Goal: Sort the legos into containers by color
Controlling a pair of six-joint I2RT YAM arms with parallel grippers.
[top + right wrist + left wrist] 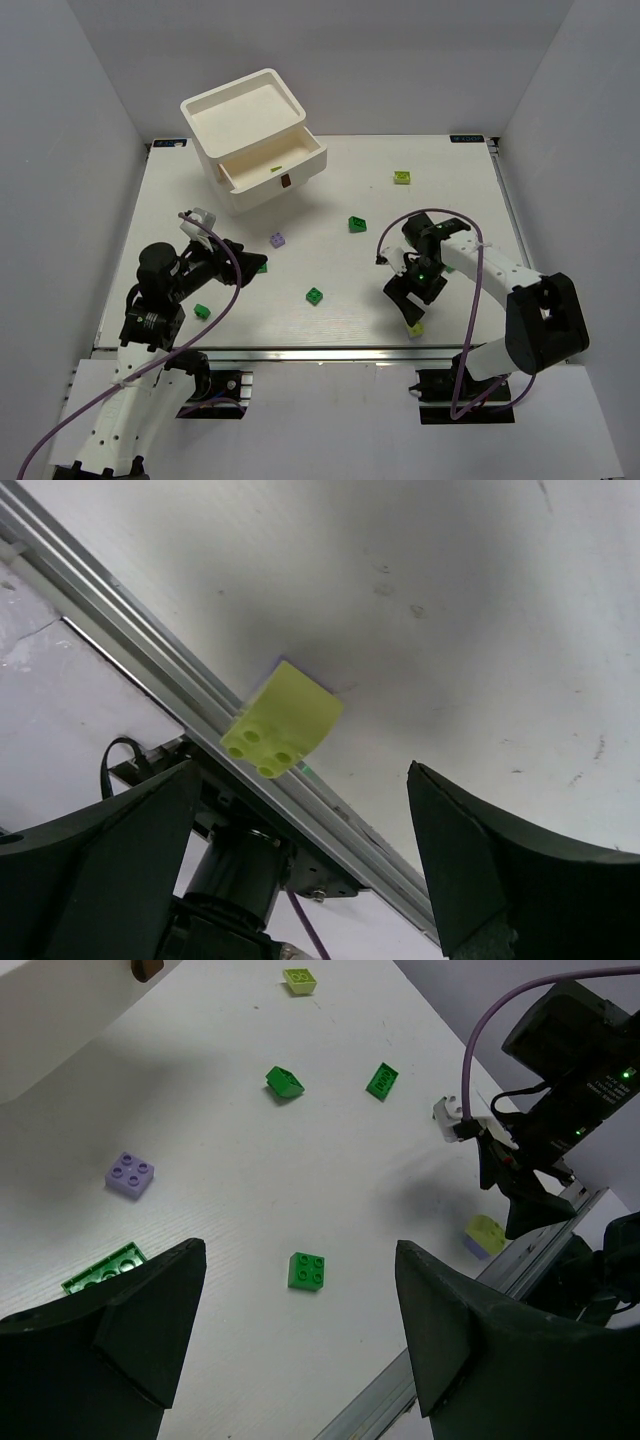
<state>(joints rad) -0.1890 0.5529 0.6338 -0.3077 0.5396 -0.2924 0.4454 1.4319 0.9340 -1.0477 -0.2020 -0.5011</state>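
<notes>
Filling most of the overhead view, a white rectangular bench [450, 200]. At upper left of that view, a white square plastic drawer unit [215, 150] with a tray top [245, 105]. At lower left and lower right, two white-and-black arms, left arm [160, 275] and right arm [545, 320], each trailing a purple cable [472, 1055]. Left fingers [130, 1330] spread wide, released, grasping nothing; framed between them in the left wrist view, touching neither, a bright green two-by-two brick [307, 1271] flat on the bench. Right fingers [100, 870] likewise spread wide and released, low over the bench's near edge at lower right of the overhead view; between them in the right wrist view, touching neither, a pale yellow-green brick [283, 720] tipped on its side, studs toward lower left, just beside a grey metal rail [150, 655]. Pulled out of the unit toward the arms, one shallow white drawer [310, 162] with a small brown handle [285, 183], a second pale yellow-green brick [276, 168] inside. Loose on the bench in the overhead view, well apart: a third pale yellow-green brick [402, 177] right of the drawer, a green brick [357, 224] near centre, a light purple brick [278, 240] left of centre, a long green brick [262, 267] just beside the left fingers, partly hidden behind one in the wrist view, and a small green brick [201, 311] at lower left beside the left arm.
</notes>
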